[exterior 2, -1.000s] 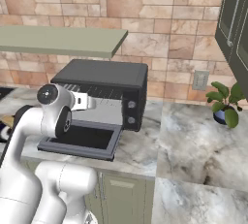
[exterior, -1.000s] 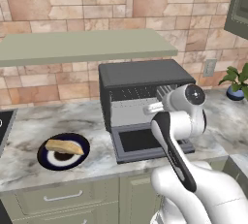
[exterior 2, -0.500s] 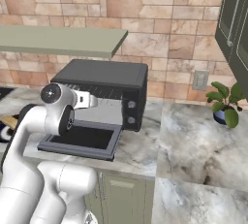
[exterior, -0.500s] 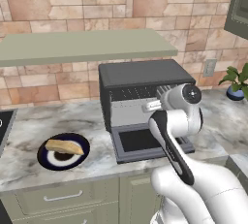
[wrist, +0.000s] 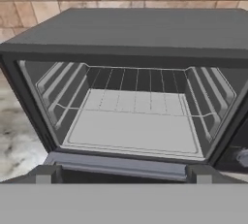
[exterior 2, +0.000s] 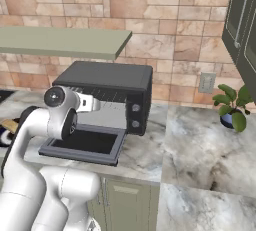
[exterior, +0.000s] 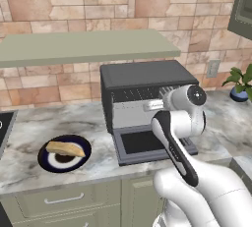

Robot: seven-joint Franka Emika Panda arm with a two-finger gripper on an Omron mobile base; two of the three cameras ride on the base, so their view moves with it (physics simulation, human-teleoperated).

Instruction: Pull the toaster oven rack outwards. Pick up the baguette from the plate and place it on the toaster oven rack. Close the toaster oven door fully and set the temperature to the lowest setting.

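On the marble counter (exterior: 29,123) the toaster oven (wrist: 145,29) stands open, rack (wrist: 131,121) seated inside. The wide-open, empty fingers (wrist: 121,182) should be lowered squarely onto the rack's front bar, then drawn straight out.

Two cameras behind the arm, at its left and right, look forward and down at the counter (exterior: 29,167). Both show the toaster oven (exterior: 142,81) against the brick wall with its door dropped open. A third camera on the hand looks from close straight into the oven cavity.
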